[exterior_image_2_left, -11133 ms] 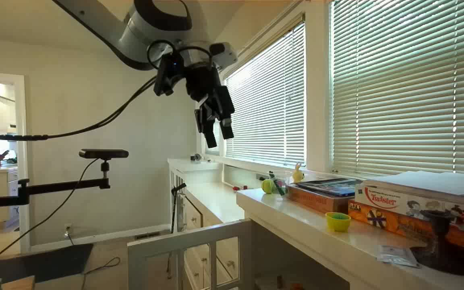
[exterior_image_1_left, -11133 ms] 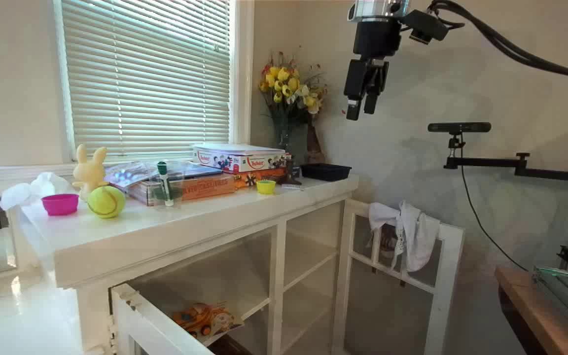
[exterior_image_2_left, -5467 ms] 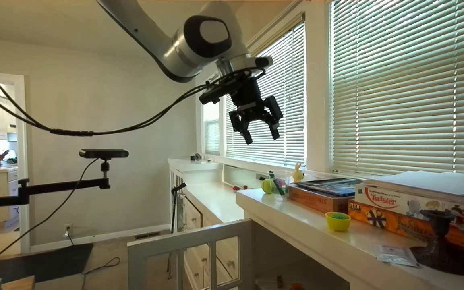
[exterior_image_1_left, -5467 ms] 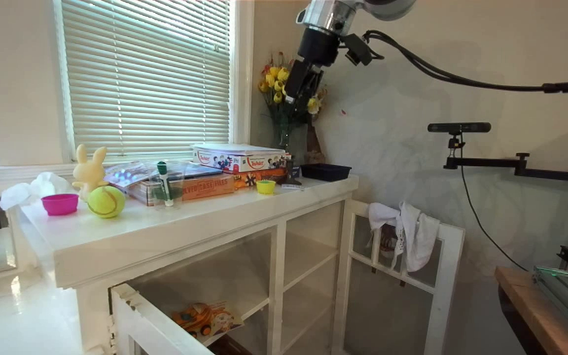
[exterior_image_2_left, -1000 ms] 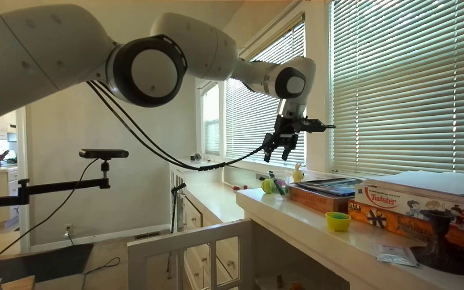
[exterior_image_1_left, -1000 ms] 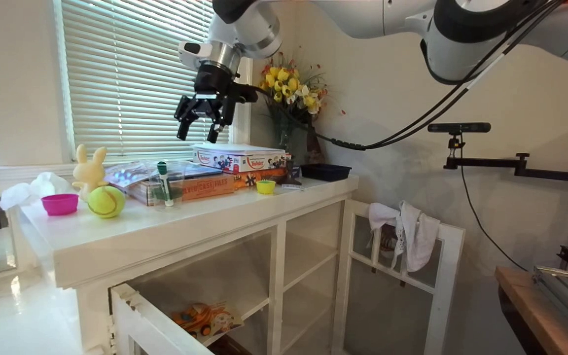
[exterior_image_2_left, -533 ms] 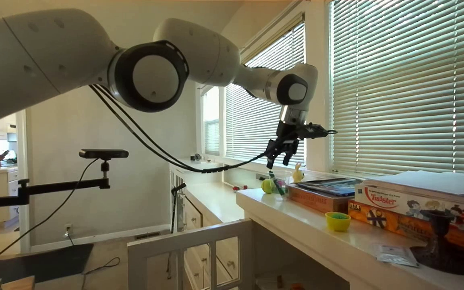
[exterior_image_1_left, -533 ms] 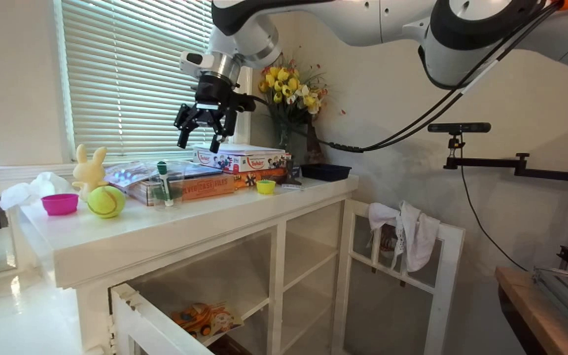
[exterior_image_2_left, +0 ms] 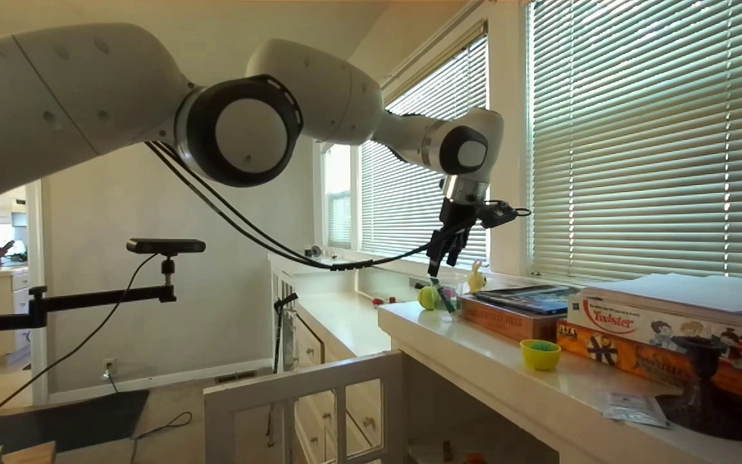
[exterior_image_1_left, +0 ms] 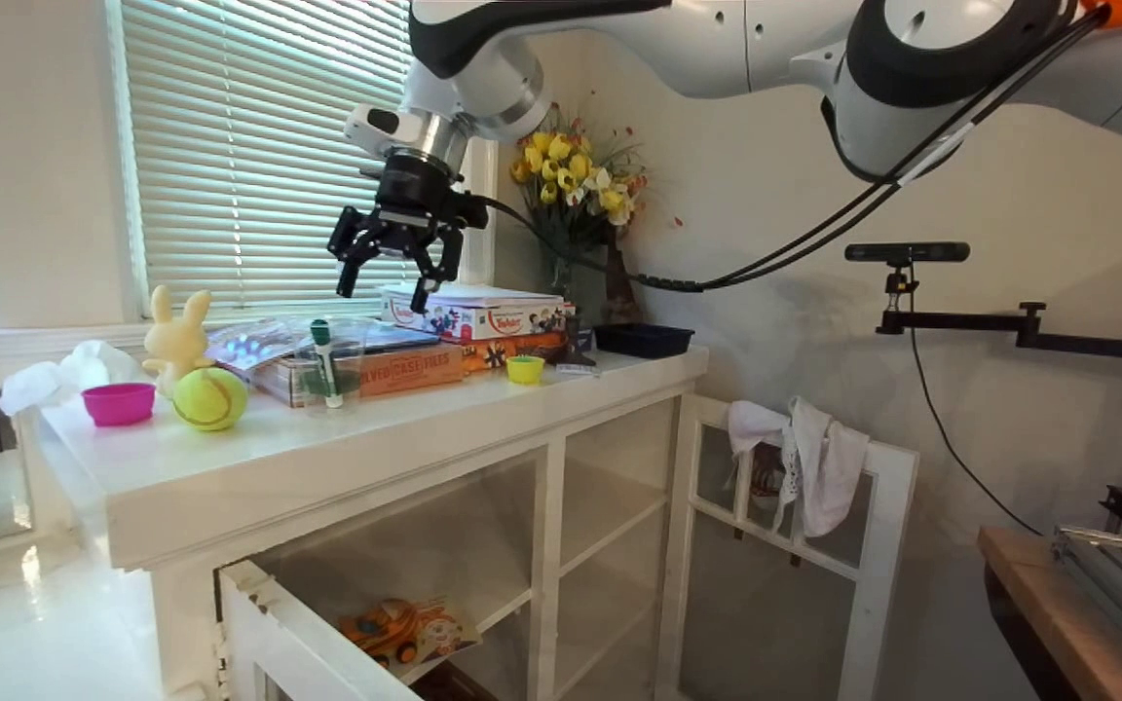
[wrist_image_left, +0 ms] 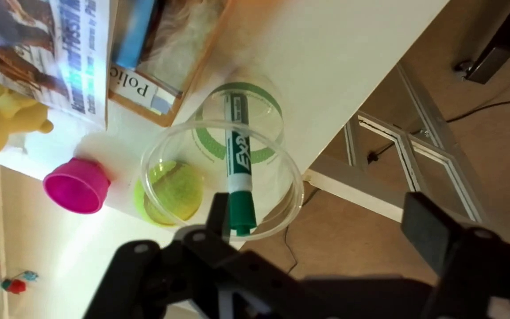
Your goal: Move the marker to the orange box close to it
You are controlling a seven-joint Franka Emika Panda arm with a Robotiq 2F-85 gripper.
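The marker, white and green with a green cap, leans upright inside a clear plastic cup on the white counter. It shows large in the wrist view and small in an exterior view. The orange box lies right beside the cup, with magazines on top; it also shows in an exterior view. My gripper is open and empty, above and slightly off the cup. In the wrist view the marker's cap appears close to the left finger, not centred between the fingers.
A tennis ball, pink bowl and yellow rabbit stand near the cup. A yellow cup, Twister box and black tray stand farther along. The counter's front edge runs close by, above open cabinet doors.
Over the longer span, the arm has swung in over the counter toward the cup. In the last second, the gripper has lowered a little and shifted slightly toward the marker. The marker has not moved.
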